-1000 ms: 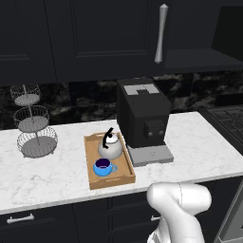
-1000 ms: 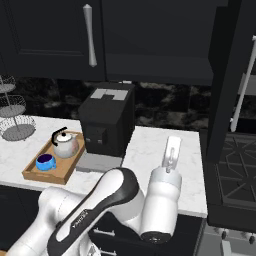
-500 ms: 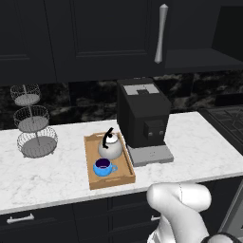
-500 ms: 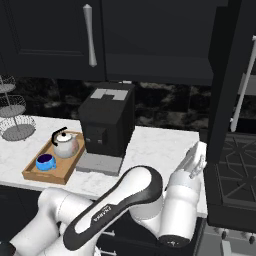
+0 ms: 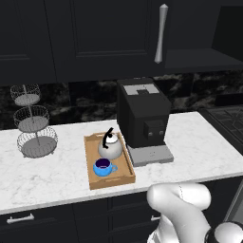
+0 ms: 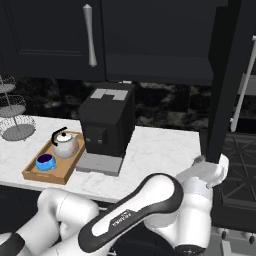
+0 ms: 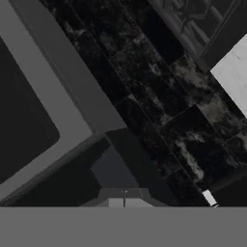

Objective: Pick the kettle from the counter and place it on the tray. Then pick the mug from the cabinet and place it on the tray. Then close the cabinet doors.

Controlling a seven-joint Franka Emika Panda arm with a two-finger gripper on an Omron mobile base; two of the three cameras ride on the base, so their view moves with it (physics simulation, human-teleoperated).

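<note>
Tray (image 5: pixel 125 174): on the counter (image 5: pixel 199 142), just left of the coffee machine (image 5: pixel 141 114); long axis runs front to back.
Kettle (image 5: pixel 110 147): upright at the tray's rear.
Mug (image 5: pixel 103 167): at the tray's front, handle pointing right.
Cabinet door (image 6: pixel 231 85): open, edge-on at the right.
Gripper (image 7: pixel 124 198): fingers pressed together, holding nothing, close to that door.

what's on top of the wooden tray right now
The kettle and the blue mug sit on the tray, mug nearer the counter edge. The tray floor beneath them is bare wood.
</note>
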